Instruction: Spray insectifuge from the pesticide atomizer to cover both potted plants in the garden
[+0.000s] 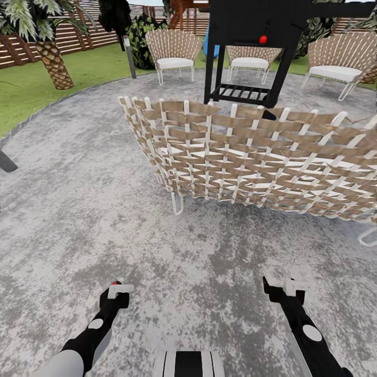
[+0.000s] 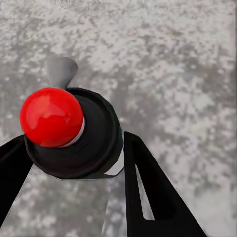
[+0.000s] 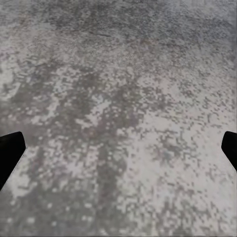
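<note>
Presently in transit across patio (image 1: 78, 209), on the near side of woven chair (image 1: 251, 157); spraying not yet begun.

Left gripper (image 1: 119, 293): fingers (image 2: 158, 197) closed against a dark round body with red ball (image 2: 51, 117) and pale grey spout (image 2: 60, 71). Judged to be atomizer (image 2: 94, 148), seen end-on, carried low, short of chair. Fill level impossible to tell.

Right gripper (image 1: 285, 290): spread wide, fingers (image 3: 10, 153) far apart, nothing between them but patio.

Black grill (image 1: 251, 31) beyond chair.

Next: steer round chair, find the two pots, aim spout at the leaves.
</note>
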### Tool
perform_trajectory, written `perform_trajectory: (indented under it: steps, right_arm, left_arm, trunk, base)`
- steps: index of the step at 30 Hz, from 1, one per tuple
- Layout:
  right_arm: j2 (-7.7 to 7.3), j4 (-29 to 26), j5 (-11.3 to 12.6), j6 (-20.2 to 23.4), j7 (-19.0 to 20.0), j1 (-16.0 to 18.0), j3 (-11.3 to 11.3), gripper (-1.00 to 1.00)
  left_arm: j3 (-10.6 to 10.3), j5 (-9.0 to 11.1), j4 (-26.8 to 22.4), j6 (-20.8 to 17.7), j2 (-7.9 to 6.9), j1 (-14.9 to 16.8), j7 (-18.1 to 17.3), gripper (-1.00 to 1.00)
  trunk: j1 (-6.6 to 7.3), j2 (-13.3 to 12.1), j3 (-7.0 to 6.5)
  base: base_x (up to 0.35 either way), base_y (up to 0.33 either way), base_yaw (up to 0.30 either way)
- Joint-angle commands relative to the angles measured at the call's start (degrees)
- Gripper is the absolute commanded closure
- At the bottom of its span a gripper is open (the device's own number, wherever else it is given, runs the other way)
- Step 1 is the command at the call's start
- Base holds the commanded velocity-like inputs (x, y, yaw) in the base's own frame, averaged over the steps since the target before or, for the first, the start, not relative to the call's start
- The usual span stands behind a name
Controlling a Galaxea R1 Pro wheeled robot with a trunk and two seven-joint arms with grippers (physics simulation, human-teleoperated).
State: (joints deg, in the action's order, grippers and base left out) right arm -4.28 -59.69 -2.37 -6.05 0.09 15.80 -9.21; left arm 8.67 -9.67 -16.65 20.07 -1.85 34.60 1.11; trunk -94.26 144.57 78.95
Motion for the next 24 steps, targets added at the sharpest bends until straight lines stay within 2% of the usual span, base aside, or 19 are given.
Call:
perform_trajectory:
  steps: [1, 5, 6, 7, 9, 12, 13, 14, 15, 24]
  right_arm:
    - [0.02, 0.0, -0.2, -0.2, 0.0, 0.0, 0.0, -1.0]
    - [-0.19, -1.6, -0.3, -0.3, -0.2, 0.0, -0.3, -1.0]
    - [-0.41, -0.7, -0.4, -0.3, -0.2, -0.1, -0.4, -1.0]
    - [-0.81, 3.6, -0.4, -0.7, -0.2, -0.7, -0.4, -1.0]
    - [-0.86, 5.9, -0.4, -2.0, -0.2, -0.9, -0.5, -1.0]
    - [-0.9, 11.9, -0.4, -8.2, -0.3, -1.1, -0.5, -1.0]
    - [-0.91, 15.6, -0.3, -11.5, -0.3, -1.1, -0.4, -1.0]
    - [-0.89, 16.9, -0.3, -12.4, -0.3, -1.2, -0.4, -1.0]
    - [-0.86, 21.0, -0.3, -15.3, -0.3, -1.2, -0.4, -1.0]
    - [-0.9, 34.8, -0.1, -26.9, -0.4, -1.2, -0.4, -1.0]
  left_arm:
    - [0.3, -0.6, 0.1, 0.2, 0.02, 0.0, 0.1, 1.0]
    - [0.3, -0.6, 0.6, 0.2, -0.14, -0.6, 0.1, 1.0]
    - [0.3, -0.7, 0.6, 0.2, -0.24, -1.0, 0.1, 1.0]
    - [0.3, -0.7, 0.7, 0.2, -0.52, -2.3, 0.1, 1.0]
    - [0.2, -0.7, 0.4, 0.2, -0.4, -3.0, 0.1, 1.0]
    - [0.0, -0.8, 0.1, 0.2, -0.17, -3.6, 0.1, 1.0]
    - [-0.2, -0.9, 0.0, 0.2, -0.1, -3.7, 0.1, 1.0]
    - [-0.2, -0.9, 0.0, 0.2, -0.08, -3.7, 0.1, 1.0]
    - [-0.2, -0.9, -0.1, 0.1, -0.06, -3.7, 0.1, 1.0]
    - [0.4, -0.8, 0.3, 0.2, -0.49, -4.2, 0.2, 1.0]
  trunk:
    - [0.03, 0.0, -0.2]
    - [0.14, -0.1, -1.29]
    - [0.16, -0.1, -1.59]
    - [0.19, -0.1, -1.9]
    - [0.24, -0.1, -2.51]
    - [0.32, -0.2, -3.44]
    - [0.34, -0.2, -3.75]
    - [0.37, -0.2, -4.06]
    - [0.39, -0.2, -4.37]
    - [0.63, -0.3, -7.15]
  base:
    - [0.0, 0.0, 0.0]
    - [0.0, 0.0, -0.063]
    - [0.0, 0.0, -0.108]
    - [0.0, 0.0, -0.116]
    - [0.0, 0.0, -0.116]
    - [0.0, 0.0, -0.117]
    - [0.0, 0.0, -0.117]
    - [0.0, 0.0, -0.117]
    - [0.0, 0.0, -0.117]
    - [0.0, 0.0, -0.117]
